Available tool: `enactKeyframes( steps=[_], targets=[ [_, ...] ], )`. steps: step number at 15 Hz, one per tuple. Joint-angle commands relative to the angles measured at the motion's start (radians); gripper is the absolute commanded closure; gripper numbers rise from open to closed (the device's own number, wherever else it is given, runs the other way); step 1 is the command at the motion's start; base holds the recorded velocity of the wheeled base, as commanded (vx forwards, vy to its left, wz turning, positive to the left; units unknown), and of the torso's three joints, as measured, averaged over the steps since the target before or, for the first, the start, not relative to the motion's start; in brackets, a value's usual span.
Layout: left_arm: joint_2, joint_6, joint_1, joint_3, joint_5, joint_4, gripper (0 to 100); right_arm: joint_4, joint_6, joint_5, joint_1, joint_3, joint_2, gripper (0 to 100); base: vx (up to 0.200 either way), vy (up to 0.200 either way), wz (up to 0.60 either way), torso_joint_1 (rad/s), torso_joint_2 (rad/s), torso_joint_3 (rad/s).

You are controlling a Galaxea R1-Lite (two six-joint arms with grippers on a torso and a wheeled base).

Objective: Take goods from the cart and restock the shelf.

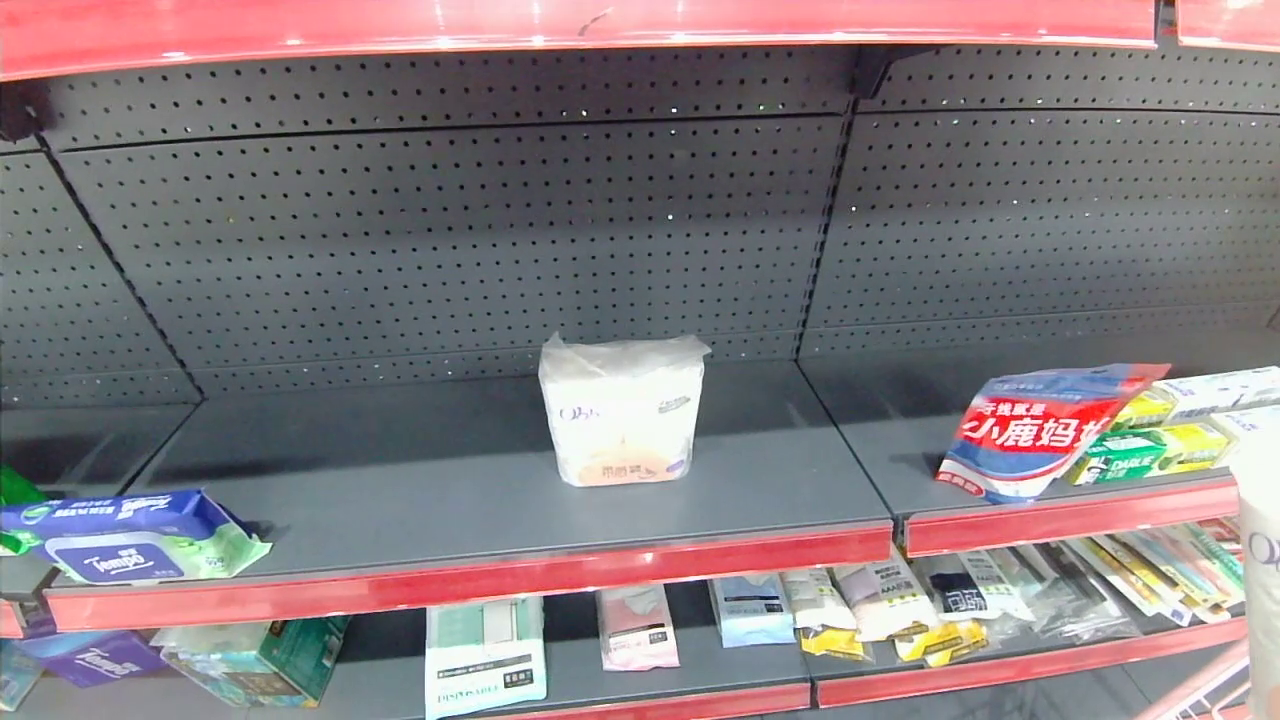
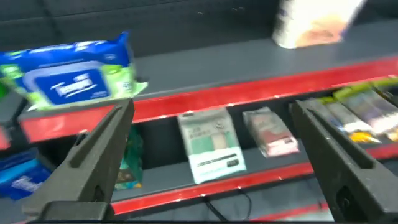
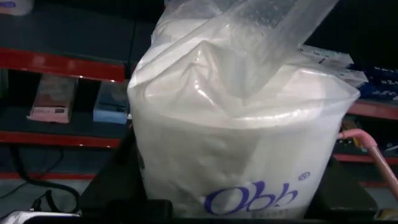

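My right hand [image 3: 233, 186] is clamped on a white tissue pack [image 3: 236, 124], one finger on each side, and the bag's loose top sticks out past the fingers. Meanwhile my left hand [image 2: 211, 112] is spread wide with nothing in it, pointed at the red lip of the shelf [image 2: 249, 92]. Blue wipes [image 2: 68, 74] sit just past one finger, and a second pack [image 2: 311, 25] is further off beyond the other.

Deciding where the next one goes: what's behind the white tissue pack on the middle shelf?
Behind the tissue pack: bare grey shelf and the perforated back panel. The patch directly behind it is covered by the pack, so anything small there cannot be seen.
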Motion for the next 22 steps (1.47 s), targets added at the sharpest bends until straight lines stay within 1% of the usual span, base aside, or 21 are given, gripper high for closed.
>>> enactKeyframes(
  steps=[1, 2, 3, 4, 5, 6, 7, 8, 9, 11, 12, 13, 14, 15, 16, 17, 18, 19, 20, 21, 22],
  targets=[
    [0.292, -0.053, -0.026, -0.225, 0.009, -0.001, 0, -0.011, 0.001, 0.012, 0.0, 0.006, -0.038, 100, 0.0, 0.0, 0.0, 0.0, 0.0, 0.0],
    [0.473, -0.15, -0.014, -0.337, 0.024, -0.012, 0, -0.011, 0.003, 0.013, -0.003, 0.01, -0.038, 100, 0.0, 0.0, 0.0, 0.0, 0.0, 0.0],
    [0.531, -0.142, -0.009, -0.36, 0.037, -0.016, 0, -0.011, 0.003, 0.01, -0.004, 0.016, -0.043, 100, 0.0, 0.0, 0.0, 0.0, 0.0, 0.0],
    [0.724, -0.086, 0.0, -0.411, 0.067, -0.064, 0, -0.011, 0.006, 0.007, -0.009, 0.024, -0.075, 100, 0.0, 0.0, 0.0, 0.0, 0.0, 0.0],
    [0.827, -0.084, 0.017, -0.421, 0.067, -0.144, 0, -0.008, 0.015, 0.006, -0.01, 0.027, -0.092, 100, 0.0, 0.0, 0.0, 0.0, 0.0, 0.0],
    [0.941, -0.075, 0.018, -0.418, 0.06, -0.265, 0, -0.011, 0.029, 0.004, -0.01, 0.029, -0.095, 100, 0.0, 0.0, 0.0, 0.0, 0.0, 0.0],
    [1.039, -0.053, 0.018, -0.421, 0.05, -0.368, 0, -0.011, 0.05, 0.004, -0.012, 0.029, -0.095, 100, 0.0, 0.0, 0.0, 0.0, 0.0, 0.0],
    [1.162, 0.013, 0.018, -0.438, -0.011, -0.495, 0, -0.008, 0.09, 0.001, -0.013, 0.033, -0.099, 100, 0.0, 0.0, 0.0, 0.0, 0.0, 0.0],
    [1.223, 0.088, 0.02, -0.464, -0.1, -0.492, 0, -0.009, 0.089, -0.024, -0.023, 0.05, -0.101, 100, 0.0, 0.0, 0.0, 0.0, 0.0, 0.0],
    [1.324, 0.19, 0.021, -0.501, -0.31, -0.492, 0, -0.012, 0.07, -0.045, -0.024, 0.058, -0.101, 100, 0.0, 0.0, 0.0, 0.0, 0.0, 0.0],
    [1.386, 0.217, 0.021, -0.533, -0.428, -0.492, 0, -0.012, 0.06, -0.053, -0.026, 0.055, -0.096, 100, 0.0, 0.0, 0.0, 0.0, 0.0, 0.0],
    [1.395, 0.22, 0.021, -0.54, -0.447, -0.495, 0, -0.012, 0.06, -0.054, -0.026, 0.053, -0.095, 100, 0.0, 0.0, 0.0, 0.0, 0.0, 0.0],
    [1.475, 0.237, 0.037, -0.598, -0.589, -0.497, 0, -0.011, 0.058, -0.057, -0.027, 0.056, -0.092, 100, 0.0, 0.0, 0.0, 0.0, 0.0, 0.0],
    [1.567, 0.267, 0.048, -0.665, -0.71, -0.497, 0, -0.008, 0.054, -0.057, -0.027, 0.064, -0.092, 100, 0.0, 0.0, 0.0, 0.0, 0.0, 0.0],
    [1.626, 0.295, 0.049, -0.721, -0.778, -0.497, 0, -0.001, 0.05, -0.059, -0.027, 0.068, -0.092, 100, 0.0, 0.0, 0.0, 0.0, 0.0, 0.0],
    [1.665, 0.31, 0.048, -0.759, -0.822, -0.497, 0, -0.001, 0.05, -0.059, -0.029, 0.073, -0.089, 100, 0.0, 0.0, 0.0, 0.0, 0.0, 0.0],
    [1.723, 0.333, 0.046, -0.811, -0.871, -0.498, 0, -0.001, 0.05, -0.06, -0.029, 0.075, -0.079, 100, 0.0, 0.0, 0.0, 0.0, 0.0, 0.0],
    [1.757, 0.353, 0.048, -0.839, -0.893, -0.498, 0, -0.001, 0.049, -0.059, -0.029, 0.073, -0.075, 100, 0.0, 0.0, 0.0, 0.0, 0.0, 0.0],
    [1.814, 0.391, 0.048, -0.877, -0.936, -0.498, 0, -0.001, 0.049, -0.057, -0.027, 0.072, -0.067, 100, 0.0, 0.0, 0.0, 0.0, 0.0, 0.0],
    [1.814, 0.391, 0.048, -0.877, -0.936, -0.498, 0, -0.001, 0.049, -0.057, -0.027, 0.072, -0.067, 100, 0.0, 0.0, 0.0, 0.0, 0.0, 0.0],
    [1.87, 0.41, 0.046, -0.909, -1.008, -0.498, 0, -0.003, 0.049, -0.059, -0.027, 0.07, -0.052, 100, 0.0, 0.0, 0.0, 0.0, 0.0, 0.0]
  ],
)
